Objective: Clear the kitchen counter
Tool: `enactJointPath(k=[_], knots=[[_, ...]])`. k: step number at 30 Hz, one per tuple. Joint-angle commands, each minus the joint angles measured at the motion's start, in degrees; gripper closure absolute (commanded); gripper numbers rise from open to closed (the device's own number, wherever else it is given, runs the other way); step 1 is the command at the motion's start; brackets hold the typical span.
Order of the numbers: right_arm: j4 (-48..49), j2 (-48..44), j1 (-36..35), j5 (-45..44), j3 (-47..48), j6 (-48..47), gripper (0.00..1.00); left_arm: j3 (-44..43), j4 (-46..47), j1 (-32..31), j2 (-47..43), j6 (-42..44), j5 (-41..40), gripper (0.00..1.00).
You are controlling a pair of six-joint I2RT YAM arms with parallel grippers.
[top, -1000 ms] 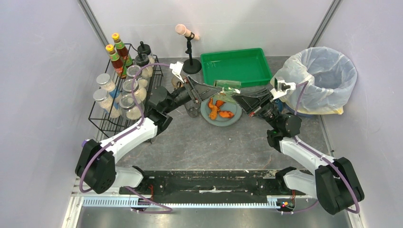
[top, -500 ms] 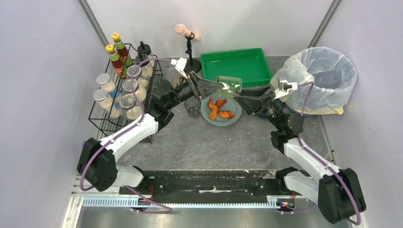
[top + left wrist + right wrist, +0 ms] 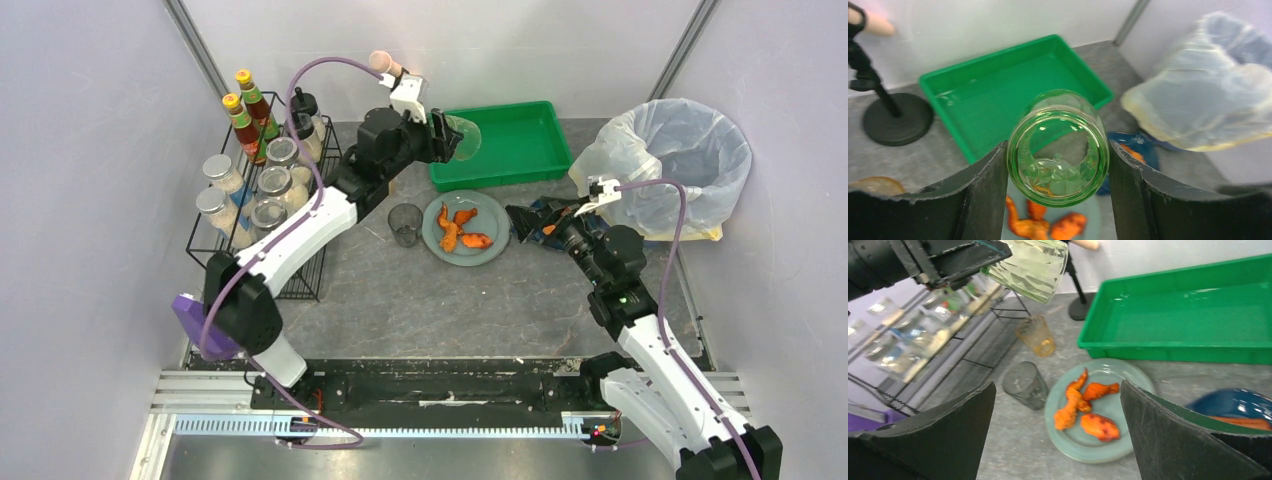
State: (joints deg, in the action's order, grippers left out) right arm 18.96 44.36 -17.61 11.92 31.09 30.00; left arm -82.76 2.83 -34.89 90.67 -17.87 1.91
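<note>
My left gripper (image 3: 450, 140) is shut on a ribbed green glass (image 3: 1058, 147), one finger on each side. It holds the glass on its side in the air, over the left edge of the green tray (image 3: 495, 108). The same green glass (image 3: 1028, 267) shows at the top of the right wrist view. My right gripper (image 3: 525, 218) stands open and empty, high over the kitchen counter (image 3: 420, 300) just right of a pale green plate (image 3: 490, 250). The plate carries three orange chicken pieces (image 3: 1083, 405).
A grey glass (image 3: 404, 224) stands left of the plate and an amber glass (image 3: 1036, 335) behind it. A blue bowl (image 3: 1243, 407) sits by my right gripper. The black wire rack (image 3: 235, 250) of jars and bottles is at left, a microphone stand (image 3: 385, 62) at the back, and a lined bin (image 3: 680, 165) at right.
My right gripper let go of the green glass, opened wide and drew back to the right. My left arm carried the glass back to the tray's left edge.
</note>
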Motion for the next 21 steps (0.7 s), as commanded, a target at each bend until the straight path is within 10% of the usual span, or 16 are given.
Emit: enactJointPath(k=[1, 21], knots=[[-9.64, -2.35, 0.22, -6.5, 3.69, -9.95, 0.02, -8.27, -2.56, 1.41, 7.66, 10.3, -8.61, 0.98], [-23.0, -6.53, 0.2, -8.65, 5.6, -22.01, 0.02, -35.91, 9.09, 6.09, 44.37, 14.2, -11.44, 0.93]])
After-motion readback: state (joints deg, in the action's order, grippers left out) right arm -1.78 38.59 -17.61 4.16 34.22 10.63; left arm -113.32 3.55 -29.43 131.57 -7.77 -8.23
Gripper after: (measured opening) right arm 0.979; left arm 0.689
